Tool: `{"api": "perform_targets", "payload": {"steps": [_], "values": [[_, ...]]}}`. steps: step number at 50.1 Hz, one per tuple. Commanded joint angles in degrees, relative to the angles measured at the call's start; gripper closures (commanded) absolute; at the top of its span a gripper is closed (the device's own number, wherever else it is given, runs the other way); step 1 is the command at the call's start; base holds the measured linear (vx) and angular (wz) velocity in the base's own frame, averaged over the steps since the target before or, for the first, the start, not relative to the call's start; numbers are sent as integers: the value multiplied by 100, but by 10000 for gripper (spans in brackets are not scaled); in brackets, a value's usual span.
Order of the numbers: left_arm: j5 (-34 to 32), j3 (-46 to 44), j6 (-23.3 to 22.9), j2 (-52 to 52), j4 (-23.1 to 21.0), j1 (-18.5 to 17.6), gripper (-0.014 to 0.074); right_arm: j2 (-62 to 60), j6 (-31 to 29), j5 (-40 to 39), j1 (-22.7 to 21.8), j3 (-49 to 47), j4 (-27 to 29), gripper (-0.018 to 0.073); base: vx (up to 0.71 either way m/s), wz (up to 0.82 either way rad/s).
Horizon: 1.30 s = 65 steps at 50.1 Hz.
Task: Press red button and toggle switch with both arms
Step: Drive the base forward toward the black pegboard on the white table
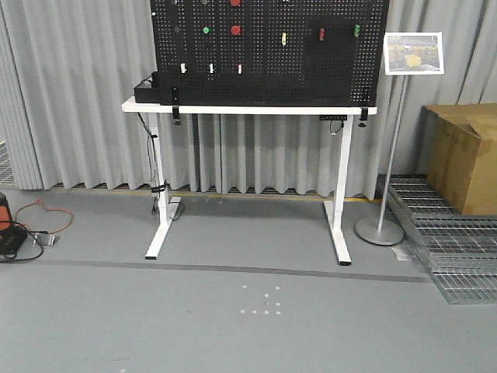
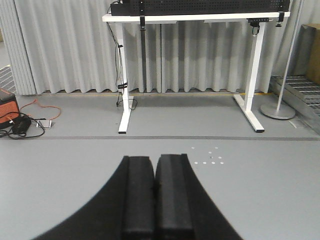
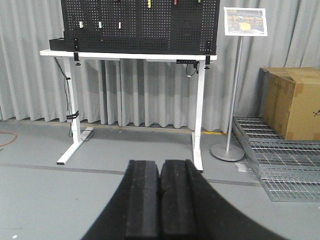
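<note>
A black pegboard panel (image 1: pixel 268 50) stands on a white table (image 1: pixel 248 109) several metres ahead. A round red button (image 1: pixel 236 30) sits on it, with a green button (image 1: pixel 206 30) to its left. Small white toggle switches (image 1: pixel 211 68) line the lower left; they also show in the right wrist view (image 3: pixel 100 24). A red handle (image 1: pixel 321 33) is at the right. My left gripper (image 2: pixel 155 159) is shut and empty, low over the floor. My right gripper (image 3: pixel 160 162) is shut and empty too. Both are far from the panel.
A sign stand (image 1: pixel 380 229) with a picture (image 1: pixel 413 53) stands right of the table. A cardboard box (image 1: pixel 464 155) sits on metal grating (image 1: pixel 458 256) at the right. An orange cable and a black device (image 1: pixel 15 233) lie on the floor at the left. Grey curtains hang behind.
</note>
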Motion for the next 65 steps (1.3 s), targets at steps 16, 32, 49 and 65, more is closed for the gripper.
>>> {"api": "perform_targets", "payload": {"steps": [16,32,49,65], "values": [[-447,192,-16,84,-10,-25,594,-101,-40,-476,-38,61,-17,559,0,-1],[-447,192,-16,84,-10,-25,594,-101,-40,-476,-38,61,-17,559,0,0],[-447,192,-16,84,-10,-25,594,-101,-40,-476,-38,61,-17,559,6,-3],[-447,192,-15,84,-40,-14,594,-101,-40,-476,-38,61,-17,559,22,4]]}}
